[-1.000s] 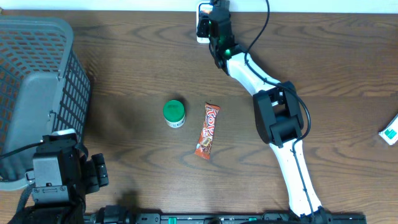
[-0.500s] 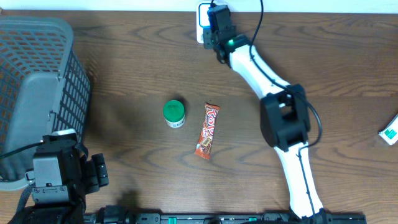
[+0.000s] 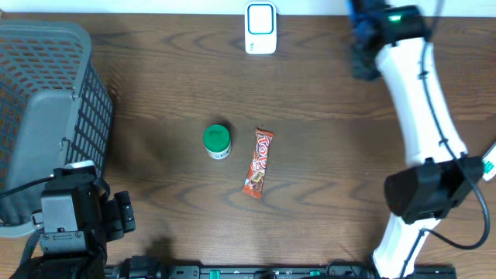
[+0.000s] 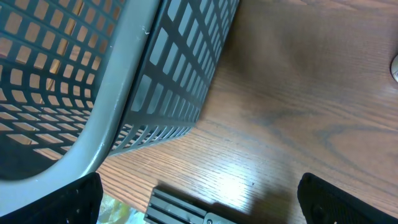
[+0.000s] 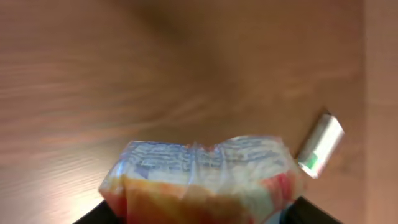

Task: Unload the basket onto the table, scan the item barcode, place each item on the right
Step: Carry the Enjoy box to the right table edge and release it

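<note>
A crinkly plastic packet [image 5: 199,180], orange-red below and white with blue print above, fills the bottom of the right wrist view. My right gripper [image 5: 199,216] is shut on it, with a dark finger at each lower corner. From overhead, that gripper [image 3: 361,43] is a blur at the table's far right. The white scanner [image 3: 261,28] stands at the far edge, well left of it. My left gripper [image 4: 199,205] is open and holds nothing. It sits near the front left corner [image 3: 116,215].
A grey mesh basket [image 3: 46,101] takes up the left side, close to the left gripper [image 4: 143,81]. A green-lidded jar [image 3: 217,142] and a red candy bar [image 3: 260,162] lie mid-table. A small white-and-green box [image 3: 487,166] lies at the right edge [image 5: 319,147].
My right arm has swung away from the scanner to the far right of the table, carrying the packet. The left arm has not moved.
</note>
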